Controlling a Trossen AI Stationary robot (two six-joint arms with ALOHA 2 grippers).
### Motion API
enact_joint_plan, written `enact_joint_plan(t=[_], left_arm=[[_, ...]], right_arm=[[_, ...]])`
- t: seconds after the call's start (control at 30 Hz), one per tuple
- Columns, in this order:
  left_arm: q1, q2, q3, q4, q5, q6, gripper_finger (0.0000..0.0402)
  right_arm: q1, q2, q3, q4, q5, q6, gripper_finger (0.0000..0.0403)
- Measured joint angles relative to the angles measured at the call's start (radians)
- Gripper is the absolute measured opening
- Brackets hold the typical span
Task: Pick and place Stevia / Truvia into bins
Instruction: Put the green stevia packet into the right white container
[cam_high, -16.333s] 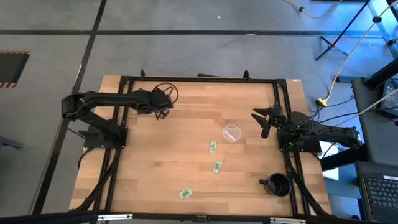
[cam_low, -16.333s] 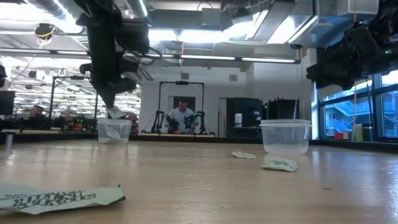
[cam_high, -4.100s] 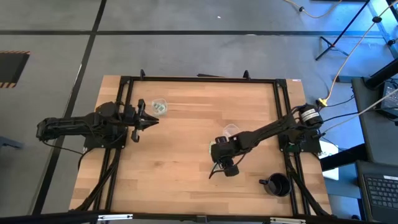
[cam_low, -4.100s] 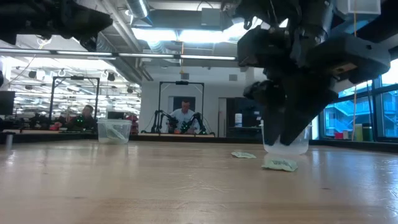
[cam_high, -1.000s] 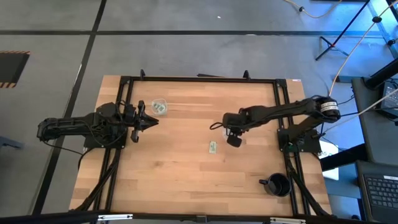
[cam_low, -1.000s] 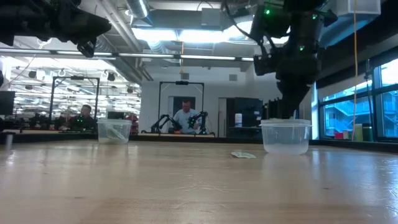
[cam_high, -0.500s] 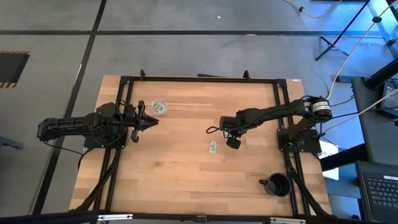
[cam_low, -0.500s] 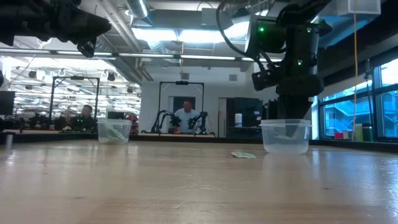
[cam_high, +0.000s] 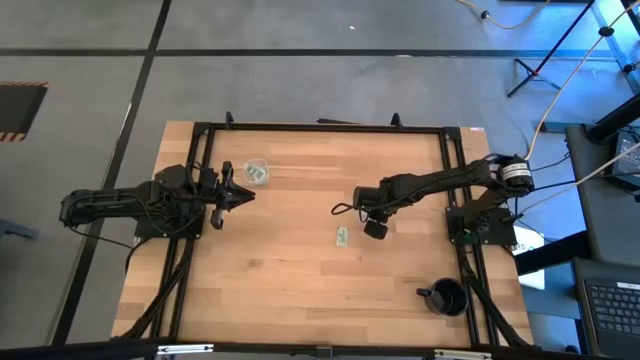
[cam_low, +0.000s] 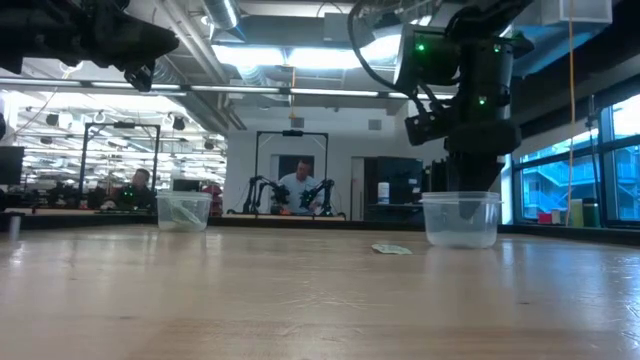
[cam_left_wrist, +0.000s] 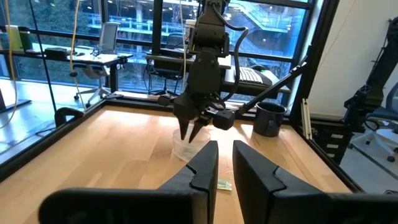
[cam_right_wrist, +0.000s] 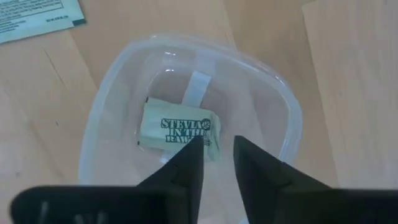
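Note:
My right gripper (cam_high: 366, 206) hangs open just above a clear cup (cam_right_wrist: 186, 124), fingers pointing down into its mouth (cam_low: 462, 200). One green-and-white Stevia packet (cam_right_wrist: 180, 132) lies flat on that cup's bottom. A second packet (cam_high: 341, 236) lies flat on the table near the cup, also seen at the wrist view's corner (cam_right_wrist: 37, 17). The other clear cup (cam_high: 256, 172) stands near the table's far-left part with packets inside it. My left gripper (cam_high: 245, 195) waits beside that cup, above the table, with a narrow gap between its fingers (cam_left_wrist: 224, 165).
A black mug (cam_high: 447, 297) with a handle stands near the table's near-right corner. Black frame rails (cam_high: 320, 127) run along the table's far, left and right sides. Bare wood lies between the two cups and toward the near edge. People sit in the room beyond the table.
My right gripper has moved a little toward the table's left and come down closer to the cup's rim, then stayed still over it. The left arm has moved up and aside.

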Motion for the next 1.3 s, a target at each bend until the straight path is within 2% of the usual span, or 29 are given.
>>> enact_joint_plan(t=[0.17, 0.5, 0.67, 0.87, 0.97, 1.03, 1.2, 1.3], left_arm=[[0.0, 0.0, 0.0, 0.0, 0.0, -0.003, 0.0043], [0.0, 0.0, 0.0, 0.0, 0.0, -0.003, 0.0043], [0.0, 0.0, 0.0, 0.0, 0.0, -0.003, 0.0043], [0.0, 0.0, 0.0, 0.0, 0.0, -0.003, 0.0043], [0.0, 0.0, 0.0, 0.0, 0.0, -0.003, 0.0043], [0.0, 0.0, 0.0, 0.0, 0.0, -0.003, 0.0043], [0.0, 0.0, 0.0, 0.0, 0.0, -0.003, 0.0043], [0.0, 0.0, 0.0, 0.0, 0.0, -0.003, 0.0043]], right_arm=[[0.0, -0.027, 0.0, -0.005, 0.0, -0.002, 0.0105], [0.0, -0.168, 0.0, 0.027, 0.0, 0.043, 0.0106], [0.001, -0.188, 0.0, 0.165, -0.003, -0.034, 0.0106], [0.023, -0.186, 0.0, 0.331, -0.155, -0.182, 0.0106], [0.076, -0.185, 0.001, 0.387, -0.165, -0.269, 0.0106], [0.121, -0.182, 0.001, 0.418, -0.132, -0.319, 0.0106], [0.231, -0.17, 0.002, 0.434, 0.034, -0.373, 0.0106], [0.272, -0.154, 0.001, 0.446, 0.055, -0.352, 0.0106]])
